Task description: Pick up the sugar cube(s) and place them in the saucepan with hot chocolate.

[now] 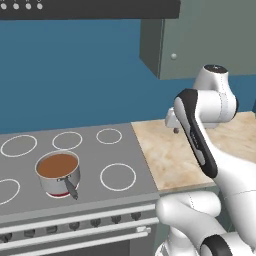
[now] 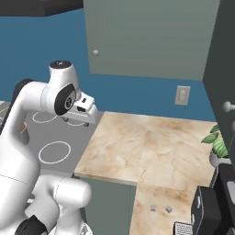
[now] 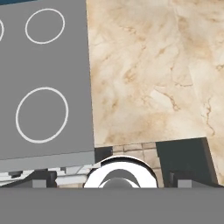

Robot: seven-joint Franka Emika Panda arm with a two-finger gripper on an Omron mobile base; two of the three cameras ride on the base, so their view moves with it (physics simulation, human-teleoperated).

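- The arm (image 1: 200,145) is nearest the cameras, rising from the base and bending over the seam between stove and counter.
- The stove (image 1: 90,192) is a flat grey top with white burner rings; six rings show in the left base view, one of them cut by the picture's left edge. Its front edge carries a row of dark knobs above a pale handle bar.
- The counter (image 2: 151,147) is beige marble, butting against the stove's right edge. It runs back to the blue wall and turns toward the camera in a narrower strip at the right of the right base view. Its broad middle lies bare.
- A grey wall cabinet (image 2: 147,36) hangs above the counter's back edge.
- The pan (image 1: 58,173) stands on the stove's front middle ring: shiny steel, full of brown liquid, a red glow at its base, dark handle pointing to the front edge. One pan.
- The gripper (image 2: 77,120) hangs above the stove's right edge near the back, apart from the surface. Its fingers are apart.
- Two sugar cubes (image 2: 160,209), small and pale grey, sit near each other on the counter's near strip, well apart from the pan and the gripper.
- A plant (image 2: 220,142) stands at the counter's far right edge.
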